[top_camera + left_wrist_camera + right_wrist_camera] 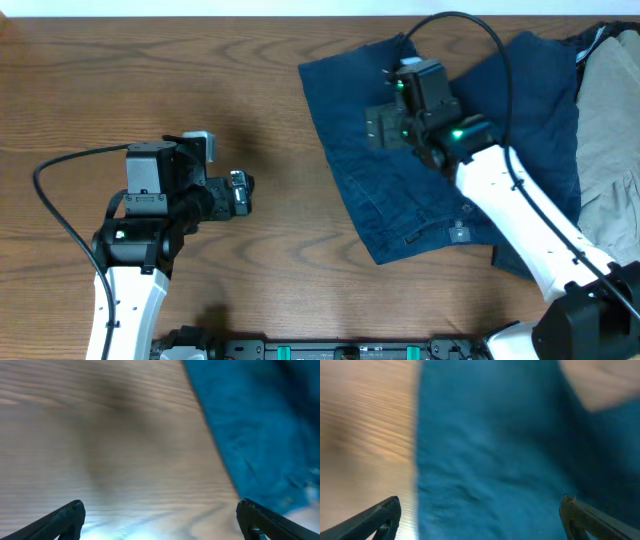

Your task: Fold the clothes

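The clothes (360, 200), one dark navy denim piece, are spread flat on the table (150, 70) in its right half, reaching close to the far edge. The right gripper (376, 128) is seen over the far part of this cloth; in the right wrist view its fingers are set wide apart. The left gripper (243, 193) is seen above bare wood in the left half, apart from the garment, and is also opened wide. A beige cloth (610, 130) is laid at the right edge, touching the denim.
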